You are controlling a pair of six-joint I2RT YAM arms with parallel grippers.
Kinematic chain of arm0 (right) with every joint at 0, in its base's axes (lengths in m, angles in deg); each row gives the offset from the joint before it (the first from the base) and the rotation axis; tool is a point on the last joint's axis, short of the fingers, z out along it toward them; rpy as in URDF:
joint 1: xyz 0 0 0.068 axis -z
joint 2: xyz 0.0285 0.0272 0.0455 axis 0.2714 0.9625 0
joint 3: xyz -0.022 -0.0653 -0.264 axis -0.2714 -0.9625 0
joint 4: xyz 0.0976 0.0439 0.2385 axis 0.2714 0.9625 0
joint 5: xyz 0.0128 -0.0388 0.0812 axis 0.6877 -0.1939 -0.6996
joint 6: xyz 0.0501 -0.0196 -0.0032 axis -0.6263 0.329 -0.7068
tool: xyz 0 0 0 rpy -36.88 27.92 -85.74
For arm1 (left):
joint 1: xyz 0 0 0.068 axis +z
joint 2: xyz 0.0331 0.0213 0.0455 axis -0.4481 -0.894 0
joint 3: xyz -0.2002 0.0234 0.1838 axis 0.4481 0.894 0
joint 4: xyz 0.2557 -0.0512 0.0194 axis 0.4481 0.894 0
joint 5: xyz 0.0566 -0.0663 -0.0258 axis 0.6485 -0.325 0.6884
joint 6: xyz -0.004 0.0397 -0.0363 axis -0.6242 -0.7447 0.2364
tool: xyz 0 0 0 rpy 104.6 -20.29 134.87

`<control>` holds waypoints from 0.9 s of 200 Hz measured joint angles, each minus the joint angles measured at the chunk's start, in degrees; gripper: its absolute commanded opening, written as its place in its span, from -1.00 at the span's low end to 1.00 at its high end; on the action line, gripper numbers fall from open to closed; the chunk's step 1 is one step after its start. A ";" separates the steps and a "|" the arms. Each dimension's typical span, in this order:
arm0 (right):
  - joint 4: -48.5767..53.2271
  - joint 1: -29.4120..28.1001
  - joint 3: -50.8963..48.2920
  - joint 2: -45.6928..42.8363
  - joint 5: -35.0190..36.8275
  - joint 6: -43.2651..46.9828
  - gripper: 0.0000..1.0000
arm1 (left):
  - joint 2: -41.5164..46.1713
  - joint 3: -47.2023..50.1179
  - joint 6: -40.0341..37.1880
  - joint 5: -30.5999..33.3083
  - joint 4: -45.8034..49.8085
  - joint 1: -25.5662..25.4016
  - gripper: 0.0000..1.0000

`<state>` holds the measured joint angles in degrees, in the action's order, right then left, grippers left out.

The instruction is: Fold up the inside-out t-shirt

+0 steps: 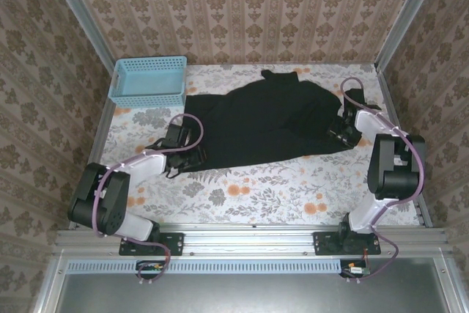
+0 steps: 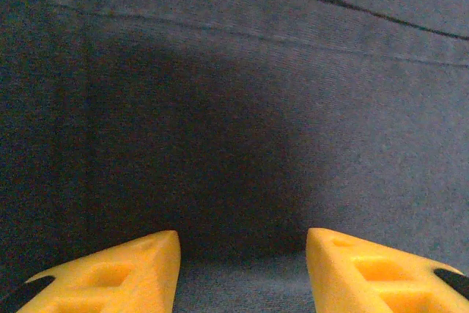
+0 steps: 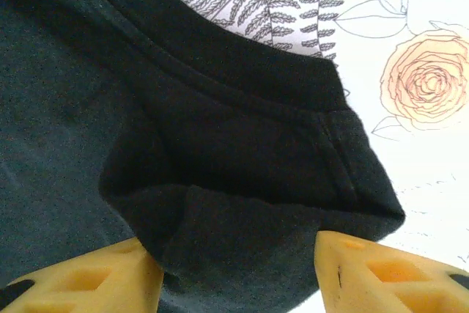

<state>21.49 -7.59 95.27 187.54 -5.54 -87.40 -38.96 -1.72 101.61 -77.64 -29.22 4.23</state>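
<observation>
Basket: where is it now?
Top view: the light blue basket sits in the far-left corner of the table, next to the left edge of the black t-shirt.

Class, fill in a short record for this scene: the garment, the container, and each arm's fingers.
t-shirt: black, spread out on the floral tablecloth
basket: light blue, far left corner
left fingers: apart, over dark fabric at the shirt's left edge
right fingers: apart, a bunched fold of fabric between them

A bunched corner of the black soft fabric t-shirt (image 3: 242, 181) is laid between parted yellow gripper fingers (image 3: 381, 276), over a white floral-printed table cover (image 3: 410, 20).
</observation>
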 measured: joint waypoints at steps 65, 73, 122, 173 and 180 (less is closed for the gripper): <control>-1.92 7.04 -4.63 -0.15 -1.42 -3.80 -0.65 | 2.58 2.56 0.13 -0.20 -0.57 3.61 0.04; -2.21 7.06 -4.96 -0.37 -1.40 -4.04 -0.65 | 2.97 2.67 0.09 -0.13 -0.09 3.69 0.05; -2.99 6.54 -5.95 -6.05 -1.31 -3.82 -0.11 | 7.19 2.29 -1.70 1.22 4.96 3.69 0.09; -6.01 2.71 -10.08 -13.90 -8.07 -4.44 -0.01 | 7.17 -0.52 -2.25 1.11 5.86 1.79 0.09; -6.08 1.14 -10.08 -13.18 -9.01 -4.39 -0.01 | 6.62 -0.94 -2.27 0.92 5.53 1.53 0.09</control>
<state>15.42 -6.45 85.20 174.36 -14.54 -91.79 -32.34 -2.66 99.34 -76.72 -23.69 5.76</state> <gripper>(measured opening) 0.492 0.544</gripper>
